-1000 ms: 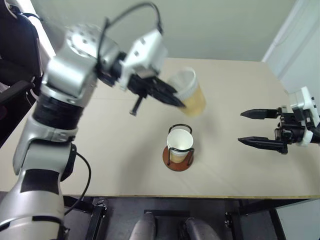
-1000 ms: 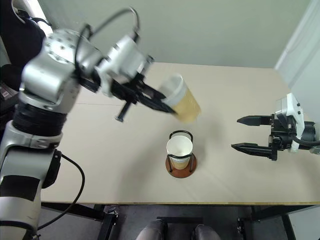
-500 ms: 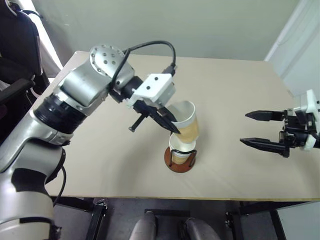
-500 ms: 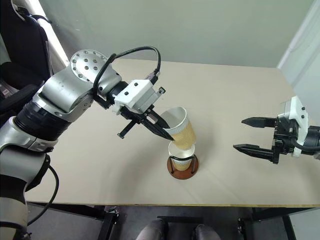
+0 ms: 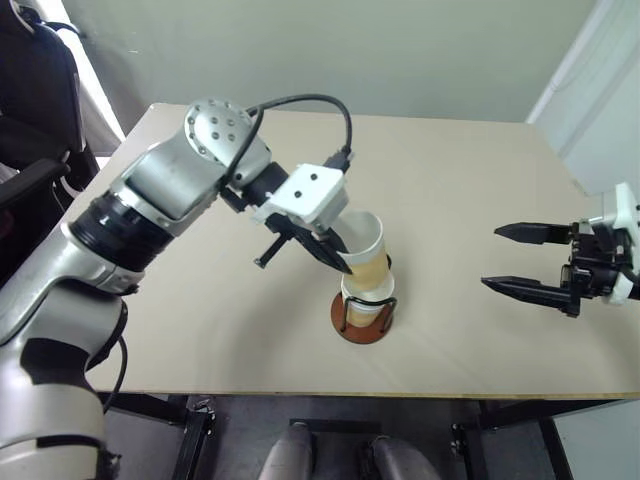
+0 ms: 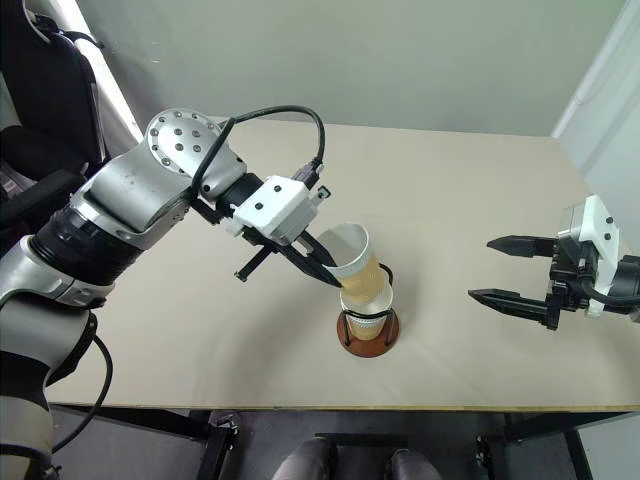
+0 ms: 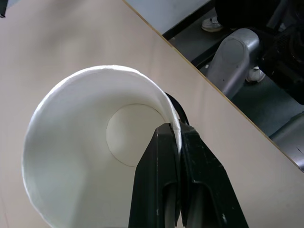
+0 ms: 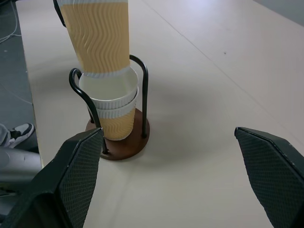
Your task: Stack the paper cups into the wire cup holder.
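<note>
The beige counter [image 5: 200, 330] is taking up most of the head views, its near edge running along the lower part of the frame.

The left arm is reaching in from the lower left toward frame centre. The left pincer [image 5: 345, 266] is clamped fully shut on the rim of one paper cup [image 5: 366, 256]; in the left wrist view one finger is sitting inside the white wall and the other outside. This held cup is being kept tilted, its narrow end entering the stack below.

The wire cup holder [image 6: 368, 333] is standing just below frame centre, on its reddish-brown disc base. In the right wrist view two nested cups [image 8: 113, 110] are sitting upright between the black wire loops, and the held cup's base is inside the upper one's mouth, not yet seated.

The right pincer [image 5: 520, 260] is hanging at the right edge of the frame, well apart from the holder, its fingers spread wide and holding nothing.
</note>
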Robot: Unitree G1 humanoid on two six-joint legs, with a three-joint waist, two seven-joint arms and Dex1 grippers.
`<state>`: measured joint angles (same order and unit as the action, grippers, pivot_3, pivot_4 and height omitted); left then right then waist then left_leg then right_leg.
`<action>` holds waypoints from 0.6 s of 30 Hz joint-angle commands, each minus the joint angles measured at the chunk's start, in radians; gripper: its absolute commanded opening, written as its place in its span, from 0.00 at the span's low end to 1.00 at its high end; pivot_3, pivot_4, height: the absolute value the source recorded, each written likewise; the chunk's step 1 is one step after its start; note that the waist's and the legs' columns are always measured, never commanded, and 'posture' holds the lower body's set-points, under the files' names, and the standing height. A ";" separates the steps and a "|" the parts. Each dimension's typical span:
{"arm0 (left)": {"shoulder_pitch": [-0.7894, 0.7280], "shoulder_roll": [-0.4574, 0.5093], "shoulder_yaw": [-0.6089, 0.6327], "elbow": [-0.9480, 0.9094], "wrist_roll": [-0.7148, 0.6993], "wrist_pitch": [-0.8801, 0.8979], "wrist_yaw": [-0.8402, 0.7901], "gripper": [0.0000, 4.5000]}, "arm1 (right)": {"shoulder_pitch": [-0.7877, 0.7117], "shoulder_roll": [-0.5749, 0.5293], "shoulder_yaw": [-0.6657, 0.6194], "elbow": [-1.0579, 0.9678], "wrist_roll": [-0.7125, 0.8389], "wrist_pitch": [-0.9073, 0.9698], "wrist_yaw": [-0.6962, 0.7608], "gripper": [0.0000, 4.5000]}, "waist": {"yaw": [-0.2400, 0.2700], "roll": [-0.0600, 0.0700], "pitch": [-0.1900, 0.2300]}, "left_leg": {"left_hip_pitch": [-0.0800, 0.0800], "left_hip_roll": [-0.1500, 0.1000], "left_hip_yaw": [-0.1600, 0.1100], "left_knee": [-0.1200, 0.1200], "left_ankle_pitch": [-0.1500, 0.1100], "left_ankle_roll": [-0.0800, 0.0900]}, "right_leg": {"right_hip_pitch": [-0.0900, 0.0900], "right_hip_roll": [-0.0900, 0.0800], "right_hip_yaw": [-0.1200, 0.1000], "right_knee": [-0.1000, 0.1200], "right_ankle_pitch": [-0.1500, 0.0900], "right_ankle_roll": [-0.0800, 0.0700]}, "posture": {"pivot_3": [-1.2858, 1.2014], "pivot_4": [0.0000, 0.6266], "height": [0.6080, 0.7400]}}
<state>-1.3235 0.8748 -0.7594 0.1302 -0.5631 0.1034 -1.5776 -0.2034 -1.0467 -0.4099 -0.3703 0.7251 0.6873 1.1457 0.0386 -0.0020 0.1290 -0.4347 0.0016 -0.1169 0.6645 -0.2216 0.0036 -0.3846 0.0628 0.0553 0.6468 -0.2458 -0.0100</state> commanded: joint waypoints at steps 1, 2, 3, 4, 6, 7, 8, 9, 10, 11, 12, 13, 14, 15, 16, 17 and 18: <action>-0.004 0.006 0.009 -0.016 -0.002 -0.015 -0.037 0.05 | 0.001 -0.020 -0.049 -0.031 0.021 0.001 -0.011 1.00 | 0.000 0.000 0.000 | 0.000 0.000 0.000 0.001 -0.001 0.001 | 0.000 0.000 0.001 0.000 0.000 0.001 | 0.52 0.24 1.00; -0.002 0.003 0.007 -0.009 0.019 -0.026 -0.037 0.10 | 0.002 -0.020 -0.049 -0.032 0.020 0.001 -0.012 1.00 | 0.000 0.000 0.000 | 0.000 -0.001 0.000 0.001 -0.001 0.002 | 0.000 -0.001 0.001 0.000 0.001 0.001 | 0.52 0.24 1.00; 0.001 -0.007 0.010 0.005 0.047 -0.040 -0.037 0.15 | 0.003 -0.020 -0.050 -0.034 0.021 0.002 -0.013 1.00 | 0.000 0.000 0.000 | 0.000 -0.001 0.000 0.001 -0.001 0.002 | 0.000 -0.001 0.001 0.000 0.001 0.001 | 0.52 0.24 1.00; 0.004 -0.020 0.016 0.023 0.080 -0.056 -0.037 0.23 | 0.002 -0.020 -0.051 -0.036 0.023 0.004 -0.015 1.00 | 0.000 0.000 0.000 | 0.000 -0.001 0.000 0.001 -0.001 0.002 | 0.000 -0.002 0.001 0.000 0.001 0.002 | 0.52 0.24 1.00; 0.011 -0.046 0.030 0.057 0.128 -0.088 -0.037 0.39 | 0.003 -0.020 -0.051 -0.039 0.024 0.005 -0.017 1.00 | 0.000 0.001 0.000 | 0.000 -0.002 0.000 0.001 -0.002 0.003 | 0.000 -0.002 0.001 0.000 0.001 0.002 | 0.52 0.24 1.00; 0.013 -0.058 0.041 0.068 0.138 -0.094 -0.037 0.47 | 0.003 -0.019 -0.051 -0.040 0.025 0.006 -0.018 1.00 | 0.000 0.001 0.000 | 0.000 -0.002 0.000 0.001 -0.002 0.003 | 0.000 -0.002 0.001 0.000 0.001 0.002 | 0.52 0.24 1.00; 0.015 -0.069 0.053 0.076 0.145 -0.101 -0.037 0.55 | 0.004 -0.019 -0.050 -0.041 0.025 0.006 -0.019 1.00 | 0.000 0.001 0.000 | 0.000 -0.002 0.001 0.001 -0.002 0.003 | 0.000 -0.002 0.001 0.000 0.002 0.003 | 0.52 0.24 1.00; 0.017 -0.084 0.068 0.084 0.148 -0.104 -0.037 0.63 | 0.006 -0.019 -0.050 -0.042 0.026 0.006 -0.020 1.00 | 0.000 0.001 0.000 | 0.000 -0.002 0.001 0.002 -0.002 0.003 | 0.000 -0.002 0.001 0.000 0.002 0.003 | 0.52 0.24 1.00; 0.018 -0.097 0.082 0.093 0.154 -0.107 -0.037 0.70 | 0.006 -0.019 -0.049 -0.044 0.026 0.006 -0.021 1.00 | 0.000 0.001 0.000 | 0.000 -0.002 0.001 0.002 -0.001 0.003 | 0.000 -0.002 0.001 0.000 0.002 0.003 | 0.52 0.24 1.00; 0.020 -0.106 0.092 0.098 0.158 -0.110 -0.037 0.79 | 0.007 -0.019 -0.048 -0.045 0.027 0.006 -0.022 1.00 | 0.000 0.001 0.000 | -0.001 -0.002 0.001 0.002 -0.001 0.003 | 0.000 -0.002 0.002 0.000 0.002 0.003 | 0.52 0.24 1.00; 0.022 -0.122 0.111 0.109 0.166 -0.115 -0.037 0.86 | 0.005 -0.019 -0.046 -0.044 0.028 0.006 -0.023 1.00 | 0.000 0.001 0.000 | -0.001 -0.002 0.001 0.002 -0.001 0.003 | 0.000 -0.002 0.002 0.000 0.002 0.003 | 0.52 0.24 1.00; 0.023 -0.136 0.132 0.116 0.166 -0.113 -0.037 0.95 | 0.001 -0.019 -0.041 -0.042 0.030 0.007 -0.022 1.00 | 0.000 0.001 0.000 | -0.001 -0.002 0.002 0.002 -0.002 0.003 | 0.000 -0.003 0.002 0.000 0.002 0.003 | 0.52 0.24 1.00; 0.025 -0.145 0.152 0.118 0.158 -0.103 -0.037 1.00 | -0.002 -0.020 -0.037 -0.041 0.032 0.006 -0.021 1.00 | 0.000 0.001 0.000 | -0.001 -0.002 0.002 0.002 -0.002 0.004 | 0.000 -0.003 0.002 0.000 0.002 0.003 | 0.52 0.24 1.00; 0.026 -0.151 0.175 0.114 0.143 -0.083 -0.037 1.00 | -0.004 -0.021 -0.033 -0.039 0.033 0.006 -0.019 1.00 | 0.000 0.001 0.000 | -0.001 -0.002 0.002 0.002 -0.002 0.004 | 0.000 -0.003 0.002 0.000 0.002 0.004 | 0.52 0.24 1.00; 0.026 -0.156 0.213 0.110 0.118 -0.041 -0.037 1.00 | -0.009 -0.022 -0.027 -0.036 0.036 0.006 -0.015 1.00 | 0.000 0.001 0.000 | -0.001 -0.002 0.002 0.002 -0.002 0.004 | 0.000 -0.003 0.002 0.000 0.002 0.004 | 0.52 0.24 1.00; 0.026 -0.151 0.260 0.106 0.086 0.024 -0.030 1.00 | -0.013 -0.024 -0.019 -0.034 0.037 0.006 -0.011 1.00 | -0.001 0.001 0.000 | -0.001 -0.002 0.003 0.002 -0.002 0.004 | 0.000 -0.003 0.002 0.000 0.002 0.004 | 0.52 0.24 1.00; 0.033 -0.141 0.306 0.102 0.053 0.084 -0.028 1.00 | -0.017 -0.026 -0.012 -0.032 0.038 0.007 -0.007 1.00 | -0.002 0.001 0.000 | -0.001 -0.002 0.005 0.002 -0.002 0.005 | -0.001 -0.003 0.002 0.000 0.002 0.004 | 0.52 0.24 1.00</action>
<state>-1.2838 0.7183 -0.5539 0.2475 -0.4501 0.1054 -1.5801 -0.2033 -1.0477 -0.4120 -0.3945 0.7437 0.6950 1.1296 0.0362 -0.0011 0.1291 -0.4358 0.0001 -0.1109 0.6661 -0.2235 0.0083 -0.3858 0.0595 0.0577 0.6471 -0.2439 -0.0059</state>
